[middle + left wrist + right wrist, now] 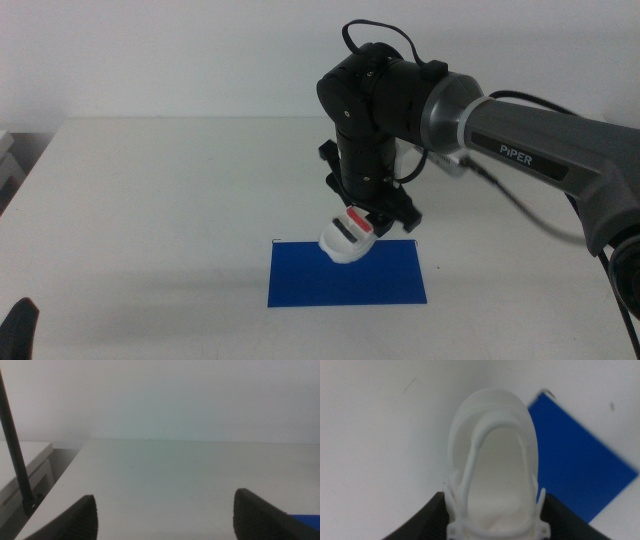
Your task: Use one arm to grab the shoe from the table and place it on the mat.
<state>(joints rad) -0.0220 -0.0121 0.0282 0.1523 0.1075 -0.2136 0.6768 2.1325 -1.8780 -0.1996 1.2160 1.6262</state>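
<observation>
Right gripper (366,222): closed onto the shoe (349,238); in the right wrist view its two dark jaws press the shoe's (494,467) two flanks near the heel, set as narrow as the shoe's width allows.
Right arm (520,135): enters the middle view from 3 o'clock, its wrist bent so the gripper points down at the table (150,200).
Shoe, place: held in the jaws at the far edge of the mat (347,273), midway between the mat's left and right ends; its lower tip hangs over the blue. Whether it touches the mat cannot be told.
Shoe, tilt: canted, not flat; the end with the red strap is raised into the gripper and the rounded white end dips lowest.
Shoe, long axis: in the middle view it runs from between 1 and 2 o'clock at the gripper to between 7 and 8 o'clock at the low tip. In the right wrist view the axis runs straight out from between the jaws, rounded end farthest from the camera.
Mat, in the right wrist view: a corner of the mat (575,462) shows beside the shoe, partly under it.
Left gripper (165,515): waiting at 7 o'clock in the middle view, where only a dark tip (20,328) shows at the edge; its jaws stand wide apart with nothing between them.
</observation>
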